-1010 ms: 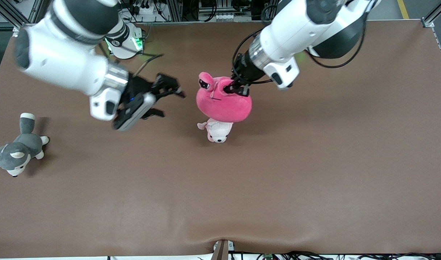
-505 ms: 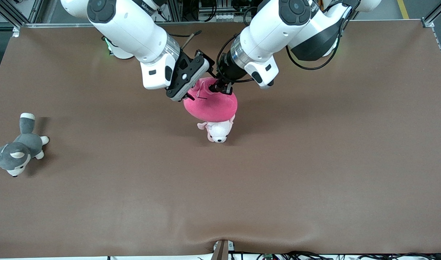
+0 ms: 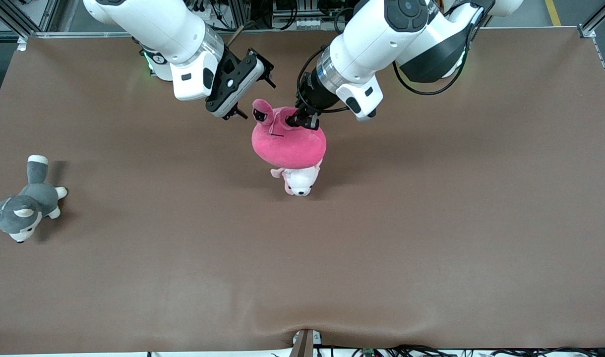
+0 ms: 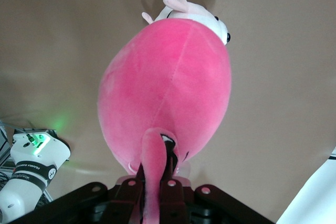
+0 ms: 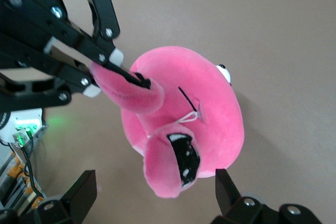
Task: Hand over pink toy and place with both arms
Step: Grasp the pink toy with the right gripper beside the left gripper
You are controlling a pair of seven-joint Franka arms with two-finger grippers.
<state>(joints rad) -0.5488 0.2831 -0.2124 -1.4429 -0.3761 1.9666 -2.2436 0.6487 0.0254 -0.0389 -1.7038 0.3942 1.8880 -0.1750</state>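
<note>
White arms [image 3: 382, 44], black joints, silver wrists, black cables.

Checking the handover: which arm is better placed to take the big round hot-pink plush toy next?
Likely the right. The left gripper holds the big round hot-pink plush toy up by one ear, while the right gripper is open, with a finger on each side of the other ear.

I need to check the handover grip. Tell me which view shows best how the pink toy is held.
The right wrist view: the left gripper pinches one ear of the pink toy, while the open right gripper flanks the other ear. The left wrist view shows mostly the toy's back. The front view shows it hanging over the pale plush.
</note>
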